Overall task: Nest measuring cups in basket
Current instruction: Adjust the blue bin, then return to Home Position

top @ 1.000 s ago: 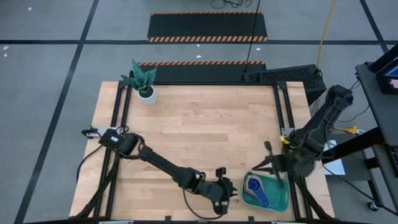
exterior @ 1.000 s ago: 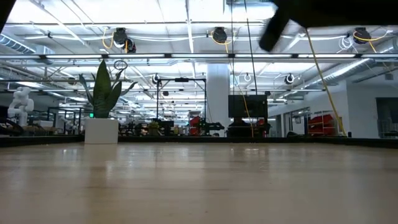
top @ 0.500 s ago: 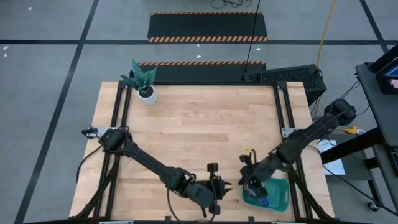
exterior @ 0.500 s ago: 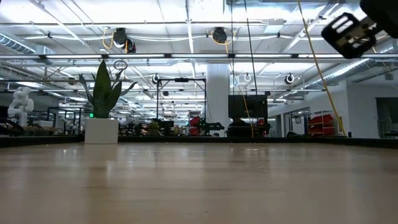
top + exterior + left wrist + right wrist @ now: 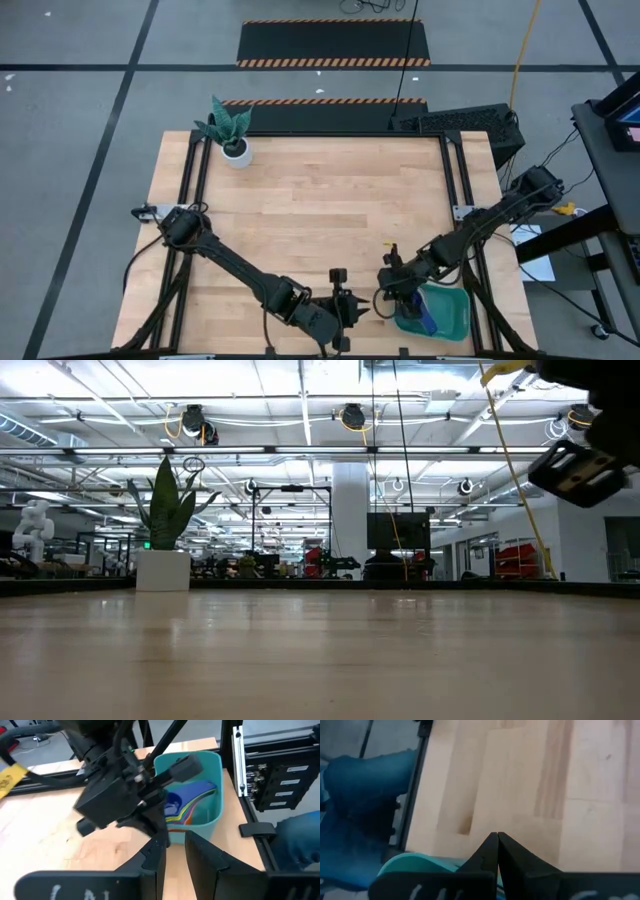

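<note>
The teal basket [image 5: 452,314] sits at the table's near right corner. Inside it the measuring cups [image 5: 418,316] lie nested, dark blue on top, and the left wrist view shows coloured rims below [image 5: 192,802]. My right gripper [image 5: 392,285] is shut [image 5: 497,839] and hangs at the basket's left end, low over the table. My left gripper [image 5: 352,305] is open [image 5: 175,842]. It stays a short way to the left of the basket and points at it. My right gripper stands shut at the left rim of the basket [image 5: 159,766]. Its own body hides that spot, so I cannot tell whether it touches the rim.
A white plant pot [image 5: 237,150] stands at the far left corner of the table and also appears in the low view [image 5: 163,570]. Black frame rails [image 5: 462,185] run along the table's sides. A person in blue [image 5: 297,840] stands beyond the near right corner. Bare wood covers the middle of the table.
My right gripper has swung from the basket's far side toward the table's left and come down at the basket's left end. My left gripper has drawn back a little toward the table's left. The basket and cups have shifted slightly toward the table's right.
</note>
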Robot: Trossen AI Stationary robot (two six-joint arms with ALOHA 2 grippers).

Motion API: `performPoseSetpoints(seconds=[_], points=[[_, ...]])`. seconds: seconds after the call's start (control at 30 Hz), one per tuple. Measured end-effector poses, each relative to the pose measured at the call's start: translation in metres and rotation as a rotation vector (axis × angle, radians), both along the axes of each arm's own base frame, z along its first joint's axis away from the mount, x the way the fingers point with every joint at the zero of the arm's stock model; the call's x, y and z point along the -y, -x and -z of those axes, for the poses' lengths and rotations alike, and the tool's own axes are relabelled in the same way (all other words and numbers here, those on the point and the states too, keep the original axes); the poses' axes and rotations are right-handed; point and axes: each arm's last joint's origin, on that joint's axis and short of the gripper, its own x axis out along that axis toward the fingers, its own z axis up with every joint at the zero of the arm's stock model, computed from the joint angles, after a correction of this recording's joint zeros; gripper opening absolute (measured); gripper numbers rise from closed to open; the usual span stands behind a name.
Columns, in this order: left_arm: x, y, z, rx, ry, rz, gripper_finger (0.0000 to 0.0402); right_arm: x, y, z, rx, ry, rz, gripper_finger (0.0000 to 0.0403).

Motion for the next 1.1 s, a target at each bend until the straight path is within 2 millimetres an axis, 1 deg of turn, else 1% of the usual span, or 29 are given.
performPoseSetpoints(seconds=[0.43, 0.67, 0.8, 0.9, 1.0, 1.1], points=[[0.001, 0.0, 0.0, 0.005, 0.017, -0.008, 0.0076, -0.02, 0.016, -0.002, -0.077, -0.09, -0.067, 0.0], [0.001, 0.0, -0.001, 0.008, 0.021, -0.009, 0.0076, -0.029, 0.021, -0.003, -0.058, -0.109, -0.095, 0.0], [0.001, 0.0, -0.001, 0.015, 0.025, -0.009, 0.0076, -0.035, 0.021, -0.01, 0.015, -0.146, -0.141, 0.0], [0.0, -0.001, -0.003, 0.039, 0.007, -0.029, 0.0076, -0.035, 0.023, -0.019, 0.083, -0.151, -0.175, 0.0], [-0.002, -0.003, -0.005, 0.067, -0.031, -0.06, 0.0076, -0.03, 0.026, -0.032, 0.19, -0.107, -0.193, 0.0], [-0.01, -0.007, -0.006, 0.071, -0.068, -0.088, 0.0076, -0.023, 0.03, -0.045, 0.327, -0.025, -0.239, 0.0]])
